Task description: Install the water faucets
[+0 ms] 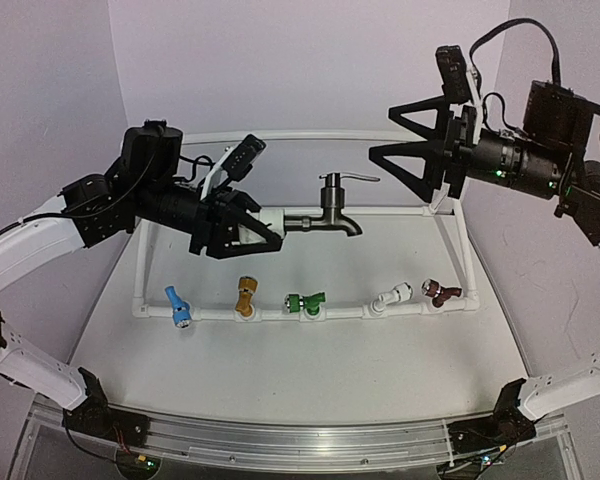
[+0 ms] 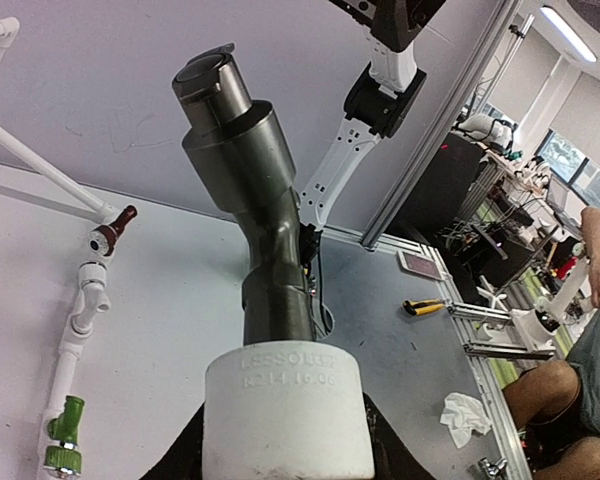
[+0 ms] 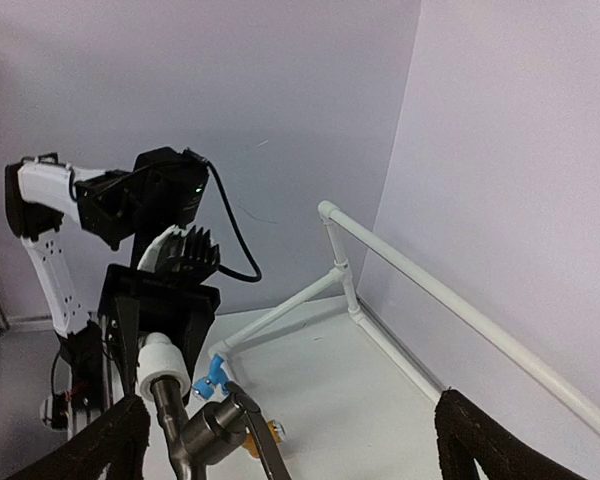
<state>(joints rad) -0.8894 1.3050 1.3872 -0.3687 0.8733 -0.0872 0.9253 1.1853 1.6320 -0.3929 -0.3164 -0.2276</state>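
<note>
The left gripper point(image 1: 267, 226) pinches the dark grey faucet point(image 1: 328, 214) by its white fitting point(image 1: 272, 215), long axis level, spout toward the spread right gripper point(image 1: 381, 133).

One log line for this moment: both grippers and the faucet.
left gripper: shut on dark grey faucet at white fitting, midair | right gripper: open, empty | front pipe: five coloured faucets

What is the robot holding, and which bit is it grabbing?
The left fingers hold the dark grey faucet by its white fitting, up in the air. The right fingers are open and hold nothing.
</note>
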